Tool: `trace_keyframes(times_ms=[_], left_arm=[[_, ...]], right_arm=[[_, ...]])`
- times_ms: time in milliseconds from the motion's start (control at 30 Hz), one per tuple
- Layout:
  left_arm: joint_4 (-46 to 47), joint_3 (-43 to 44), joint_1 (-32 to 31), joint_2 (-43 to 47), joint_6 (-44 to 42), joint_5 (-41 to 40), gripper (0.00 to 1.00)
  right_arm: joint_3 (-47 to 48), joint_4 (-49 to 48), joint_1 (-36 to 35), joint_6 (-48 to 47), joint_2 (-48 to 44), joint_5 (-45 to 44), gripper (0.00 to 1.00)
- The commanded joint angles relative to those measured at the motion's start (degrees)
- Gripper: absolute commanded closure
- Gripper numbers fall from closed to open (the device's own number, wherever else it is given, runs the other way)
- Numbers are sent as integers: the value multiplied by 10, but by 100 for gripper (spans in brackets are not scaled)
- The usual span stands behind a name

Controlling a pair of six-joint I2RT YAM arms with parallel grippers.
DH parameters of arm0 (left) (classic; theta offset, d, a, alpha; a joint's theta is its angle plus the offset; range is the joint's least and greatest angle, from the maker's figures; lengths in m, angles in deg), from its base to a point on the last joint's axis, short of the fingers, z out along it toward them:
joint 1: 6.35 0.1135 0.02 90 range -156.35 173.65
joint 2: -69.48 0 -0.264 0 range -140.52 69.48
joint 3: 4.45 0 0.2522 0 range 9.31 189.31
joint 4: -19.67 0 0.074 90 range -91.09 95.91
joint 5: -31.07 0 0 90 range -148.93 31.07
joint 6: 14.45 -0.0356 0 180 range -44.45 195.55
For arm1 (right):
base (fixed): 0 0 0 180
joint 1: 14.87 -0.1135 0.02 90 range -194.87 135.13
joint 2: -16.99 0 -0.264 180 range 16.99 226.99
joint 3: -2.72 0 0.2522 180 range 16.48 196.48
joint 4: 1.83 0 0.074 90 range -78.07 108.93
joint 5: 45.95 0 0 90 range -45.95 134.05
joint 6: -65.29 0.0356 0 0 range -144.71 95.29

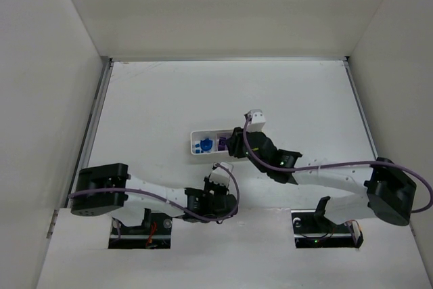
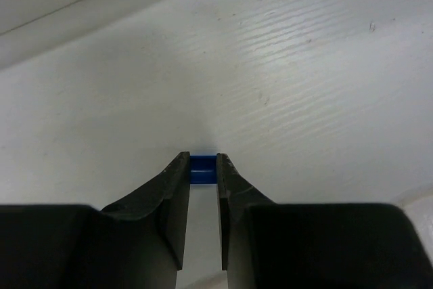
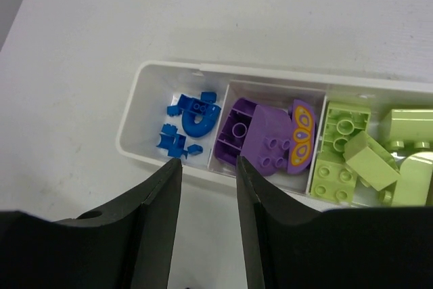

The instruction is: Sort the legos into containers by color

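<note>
A tiny blue brick [image 2: 202, 170] lies on the white table, and my left gripper [image 2: 202, 162] is shut on it, both fingertips pressed against its sides. This gripper [image 1: 220, 169] sits just in front of the white three-compartment tray [image 1: 197, 150]. In the right wrist view the tray [image 3: 131, 120] holds several small blue legos and a rounded blue piece [image 3: 198, 117] in its left compartment. Purple bricks and a purple-and-orange piece [image 3: 267, 137] fill the middle one, and yellow-green bricks [image 3: 346, 155] fill the right one. My right gripper [image 3: 208, 164] hangs open over the tray's near wall with nothing between its fingers.
The right arm [image 1: 284, 160] covers the tray's right part in the top view. White walls enclose the table on the left, right and far sides. Bare table surface [image 1: 203, 93] stretches beyond the tray.
</note>
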Motion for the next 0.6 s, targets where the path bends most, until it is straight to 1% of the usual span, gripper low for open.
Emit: trace_keyframes(times_ms=[0, 67, 133, 233, 367, 467, 533, 567], left_arm=[[-83, 23, -1, 90, 7, -68, 96], [-102, 26, 11, 142, -3, -94, 95], [-99, 24, 45, 184, -25, -100, 94], [-67, 23, 114, 206, -73, -72, 93], [23, 23, 208, 180, -159, -23, 92], [78, 36, 275, 130, -197, 0, 90], [103, 44, 302, 102, -210, 13, 83], [117, 49, 310, 88, -221, 17, 76]], right_arm=[[-15, -27, 12, 5, -43, -13, 57], [-30, -25, 20, 7, -63, -13, 57], [-48, -23, 23, 15, -79, -13, 57], [-74, -23, 23, 29, -101, -13, 57], [-100, -23, 22, 49, -116, -17, 57], [-112, -22, 13, 60, -125, -26, 58], [-119, -21, 8, 67, -132, -28, 58], [-123, -20, 6, 68, -136, -29, 58]])
